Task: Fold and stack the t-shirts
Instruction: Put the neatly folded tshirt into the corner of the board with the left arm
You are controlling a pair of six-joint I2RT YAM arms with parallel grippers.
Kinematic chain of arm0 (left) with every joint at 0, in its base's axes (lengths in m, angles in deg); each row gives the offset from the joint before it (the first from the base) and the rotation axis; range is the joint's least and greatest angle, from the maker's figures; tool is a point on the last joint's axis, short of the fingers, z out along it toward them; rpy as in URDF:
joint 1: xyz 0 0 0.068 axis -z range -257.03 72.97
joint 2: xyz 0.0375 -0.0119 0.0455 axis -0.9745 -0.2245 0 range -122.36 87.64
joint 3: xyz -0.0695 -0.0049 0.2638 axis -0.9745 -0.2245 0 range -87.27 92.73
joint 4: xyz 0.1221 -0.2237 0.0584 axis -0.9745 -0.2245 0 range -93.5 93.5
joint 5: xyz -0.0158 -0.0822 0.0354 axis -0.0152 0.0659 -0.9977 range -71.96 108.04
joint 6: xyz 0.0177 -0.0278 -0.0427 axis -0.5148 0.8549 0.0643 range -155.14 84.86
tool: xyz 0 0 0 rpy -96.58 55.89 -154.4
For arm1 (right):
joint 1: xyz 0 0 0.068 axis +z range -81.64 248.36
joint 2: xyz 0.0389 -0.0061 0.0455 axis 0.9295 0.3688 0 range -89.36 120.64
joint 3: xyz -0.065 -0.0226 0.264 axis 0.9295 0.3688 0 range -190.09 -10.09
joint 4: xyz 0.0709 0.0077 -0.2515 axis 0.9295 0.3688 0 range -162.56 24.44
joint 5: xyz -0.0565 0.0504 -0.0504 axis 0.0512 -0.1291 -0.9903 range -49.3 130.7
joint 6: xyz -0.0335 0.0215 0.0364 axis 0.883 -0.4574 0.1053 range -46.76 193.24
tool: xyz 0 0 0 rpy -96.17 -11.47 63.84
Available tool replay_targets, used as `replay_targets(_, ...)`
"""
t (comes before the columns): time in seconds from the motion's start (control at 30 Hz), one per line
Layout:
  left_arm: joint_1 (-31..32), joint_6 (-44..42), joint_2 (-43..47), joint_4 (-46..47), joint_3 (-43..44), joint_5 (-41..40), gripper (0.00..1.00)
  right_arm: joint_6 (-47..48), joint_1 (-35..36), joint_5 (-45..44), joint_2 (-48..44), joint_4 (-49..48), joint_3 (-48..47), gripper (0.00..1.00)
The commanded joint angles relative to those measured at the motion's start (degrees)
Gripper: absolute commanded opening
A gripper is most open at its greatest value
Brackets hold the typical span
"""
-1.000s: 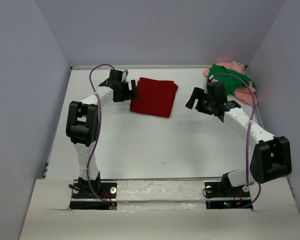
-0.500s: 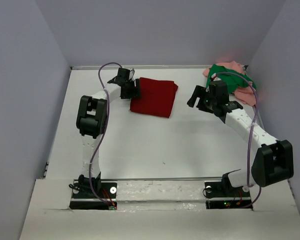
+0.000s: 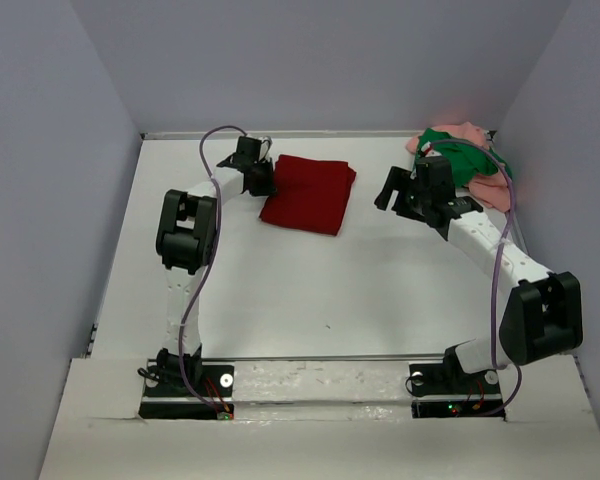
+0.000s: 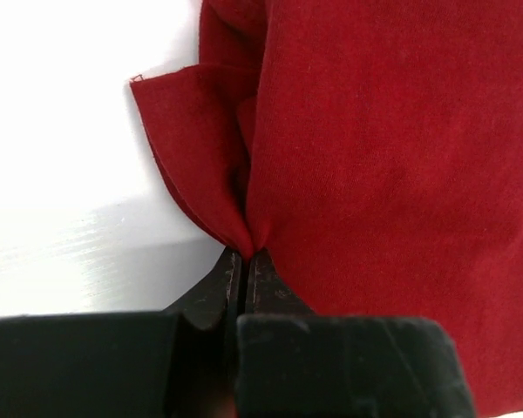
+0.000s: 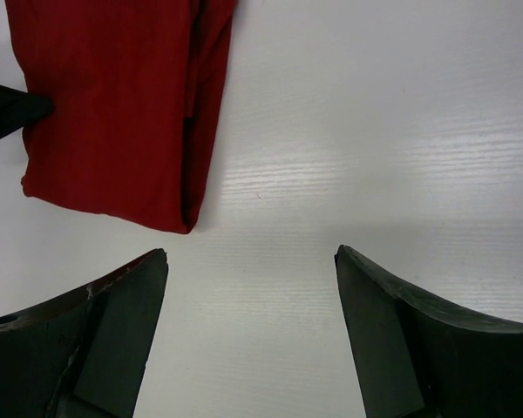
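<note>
A folded dark red t-shirt (image 3: 310, 193) lies at the back middle of the table. My left gripper (image 3: 264, 178) sits at its left edge, shut on a pinch of the red cloth (image 4: 244, 235), with the fingertips (image 4: 263, 280) meeting under the fold. A loose flap (image 4: 187, 157) sticks out to the left of the pinch. My right gripper (image 3: 396, 192) hovers open to the right of the red t-shirt (image 5: 113, 104), over bare table, nothing between its fingers (image 5: 113, 305). A green t-shirt (image 3: 458, 158) and a pink t-shirt (image 3: 488, 187) lie crumpled together at the back right corner.
Grey walls close in the white table (image 3: 310, 290) on three sides. The crumpled pile sits just behind my right arm (image 3: 490, 245). Cables loop over both arms.
My left gripper has moved right onto the red t-shirt's left edge and shut on the cloth. The right gripper has shifted slightly toward the back and stays open.
</note>
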Motion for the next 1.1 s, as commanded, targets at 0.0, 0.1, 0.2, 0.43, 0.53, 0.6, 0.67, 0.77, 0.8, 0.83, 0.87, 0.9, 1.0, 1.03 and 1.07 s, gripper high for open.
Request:
replay_targets(0.0,-3.5,-1.2,-0.8,-1.2,3.4,-1.2,0.0,-0.1,0.2,-1.0,-0.3,0.2,-2.4,0.83)
replay_targets(0.1,-7.3,-2.0,0.4,-1.4,4.6,-1.5,0.0,0.7,0.2,-0.8,-0.1,0.2,-2.7,0.83)
replay_targets(0.2,-13.0,-5.3,1.3,-2.8,6.5,-1.2,0.0,1.4,0.2,-1.6,-0.1,0.2,-3.7,0.84)
replay_targets(0.43,-25.0,-12.2,-2.9,-8.4,14.4,-2.7,0.0,3.2,0.2,-4.4,2.4,0.3,-8.2,0.85)
replay_targets(0.53,-28.5,-14.1,-6.1,-9.6,19.2,-6.5,0.0,3.2,0.2,-4.9,3.5,0.2,-9.0,0.85)
replay_targets(0.6,-30.9,-14.0,-8.8,-10.2,22.9,-7.9,0.0,2.9,0.2,-5.3,4.1,0.2,-9.3,0.85)
replay_targets(0.67,-32.0,-14.0,-10.4,-10.8,26.5,-8.0,0.0,2.3,0.2,-5.7,4.7,0.2,-9.5,0.85)
replay_targets(0.77,-32.7,-13.1,-12.6,-11.8,28.8,-9.0,0.0,1.9,0.2,-5.8,5.9,0.4,-10.2,0.85)
replay_targets(0.8,-32.7,-12.6,-12.6,-11.3,27.8,-10.0,0.0,1.8,0.2,-6.1,6.3,0.5,-10.9,0.85)
replay_targets(0.83,-32.7,-10.6,-12.0,-10.7,26.6,-12.3,0.0,1.8,0.2,-6.3,6.8,0.7,-11.5,0.85)
replay_targets(0.87,-32.8,-10.1,-11.6,-8.8,23.7,-12.7,0.0,1.8,0.2,-6.3,7.8,0.8,-12.5,0.85)
replay_targets(0.9,-32.8,-9.2,-11.3,-9.1,23.6,-16.4,0.0,1.8,0.2,-6.2,8.2,0.9,-13.1,0.85)
replay_targets(1.0,-33.2,-8.2,-10.5,-8.1,23.1,-16.9,0.0,2.0,0.2,-5.3,9.5,0.8,-14.4,0.85)
replay_targets(1.03,-33.2,-8.1,-10.1,-7.7,22.8,-17.8,0.0,2.2,0.2,-5.0,10.1,0.9,-14.9,0.85)
replay_targets(1.07,-33.3,-7.8,-10.2,-7.7,23.0,-18.0,0.0,2.3,0.2,-4.7,10.6,0.9,-15.2,0.85)
